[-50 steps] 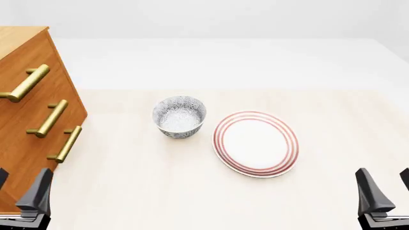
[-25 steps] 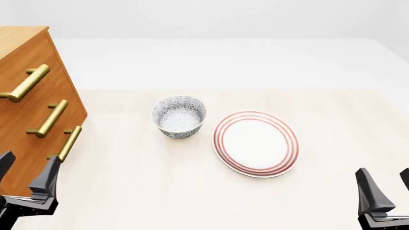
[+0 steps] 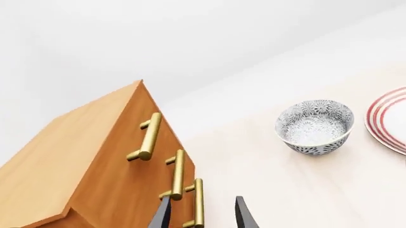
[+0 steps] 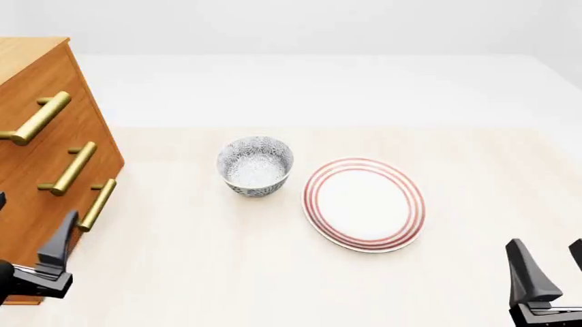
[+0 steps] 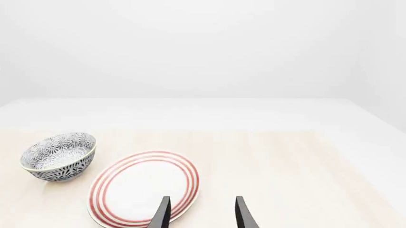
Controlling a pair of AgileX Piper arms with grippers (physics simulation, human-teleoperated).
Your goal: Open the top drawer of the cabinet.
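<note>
The cabinet (image 4: 23, 54) stands at the table's left edge, an orange-brown wooden chest with three brass bar handles. Its top drawer (image 4: 64, 78) looks shut, its handle (image 4: 37, 117) the highest of the three. My left gripper (image 4: 37, 218) is open, low in front of the cabinet, beside the lowest handle (image 4: 95, 203). In the left wrist view, the cabinet (image 3: 63, 161), the top drawer's handle (image 3: 149, 137) and the lowest handle (image 3: 198, 202) show, the lowest lying between the left gripper's (image 3: 203, 211) fingers. My right gripper (image 4: 550, 262) is open at the near right, holding nothing.
A patterned grey bowl (image 4: 255, 165) sits mid-table, with a red-ringed white plate (image 4: 364, 203) to its right. The right wrist view shows the same bowl (image 5: 59, 156) and plate (image 5: 144, 187) ahead of the right gripper (image 5: 201, 211). The middle handle (image 4: 71, 167) lies between the other two.
My left gripper has risen and moved forward and leftward toward the cabinet's front, now level with the lowest handle. The right gripper, bowl and plate have not moved.
</note>
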